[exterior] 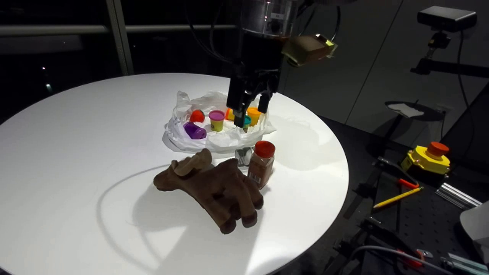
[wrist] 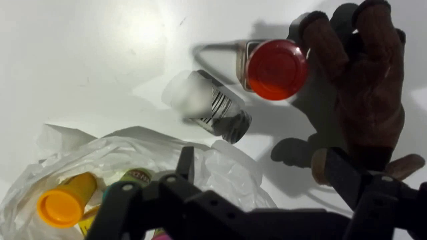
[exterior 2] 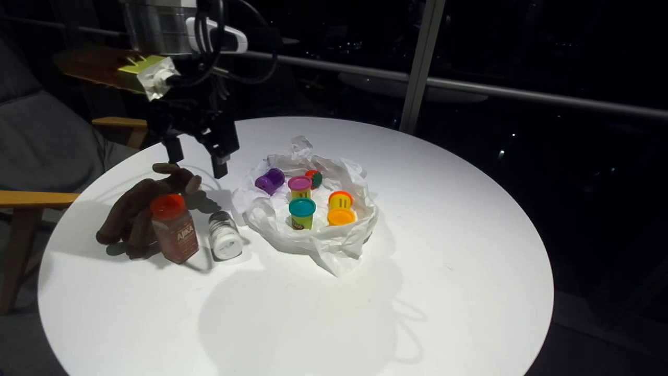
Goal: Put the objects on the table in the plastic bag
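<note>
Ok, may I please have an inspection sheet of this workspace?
Surface: round white table, partly shadowed.
Job's things: Play-Doh tubs, purple container, toy strawberry in the plastic bag; plush moose, upright red-capped spice jar, bottle on its side outside.
Clutter: yellow pencil on the black board.
Tool: open, holding nothing, above the table.
Cables: black loops beside the arm; grey cable near the board.
Surroundings: armchair, emergency-stop button, dark windows.

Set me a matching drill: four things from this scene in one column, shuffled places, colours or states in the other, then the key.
1. plush animal
2. jar
3. purple container
4. bottle

A. inside the plastic bag
B. upright, red-lidded
C. lying between jar and bag
D. brown, beside the jar

Pairs: 1-D; 2-B; 3-A; 4-C
</note>
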`<state>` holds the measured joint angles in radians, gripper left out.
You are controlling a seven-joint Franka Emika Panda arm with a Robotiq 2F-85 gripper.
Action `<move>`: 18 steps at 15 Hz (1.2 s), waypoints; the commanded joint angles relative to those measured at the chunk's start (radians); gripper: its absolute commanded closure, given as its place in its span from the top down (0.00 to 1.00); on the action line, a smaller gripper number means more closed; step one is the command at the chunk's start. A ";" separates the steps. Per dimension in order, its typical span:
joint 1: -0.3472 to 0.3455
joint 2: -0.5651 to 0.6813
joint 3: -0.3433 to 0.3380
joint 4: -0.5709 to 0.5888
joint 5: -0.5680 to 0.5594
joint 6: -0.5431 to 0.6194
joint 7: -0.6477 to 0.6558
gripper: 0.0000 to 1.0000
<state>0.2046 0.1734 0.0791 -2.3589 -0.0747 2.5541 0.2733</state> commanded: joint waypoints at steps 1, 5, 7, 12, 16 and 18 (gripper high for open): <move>-0.004 -0.067 0.032 -0.071 0.025 -0.017 -0.004 1.00; -0.021 -0.062 0.056 -0.087 0.118 -0.019 -0.066 1.00; -0.026 -0.057 0.060 -0.090 0.157 -0.024 -0.092 1.00; -0.043 -0.033 0.047 -0.093 0.168 -0.042 -0.107 1.00; -0.073 -0.009 0.056 -0.086 0.230 -0.058 -0.174 1.00; -0.084 -0.004 0.063 -0.084 0.277 -0.061 -0.223 1.00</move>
<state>0.1462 0.1699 0.1221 -2.4513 0.1320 2.5148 0.1274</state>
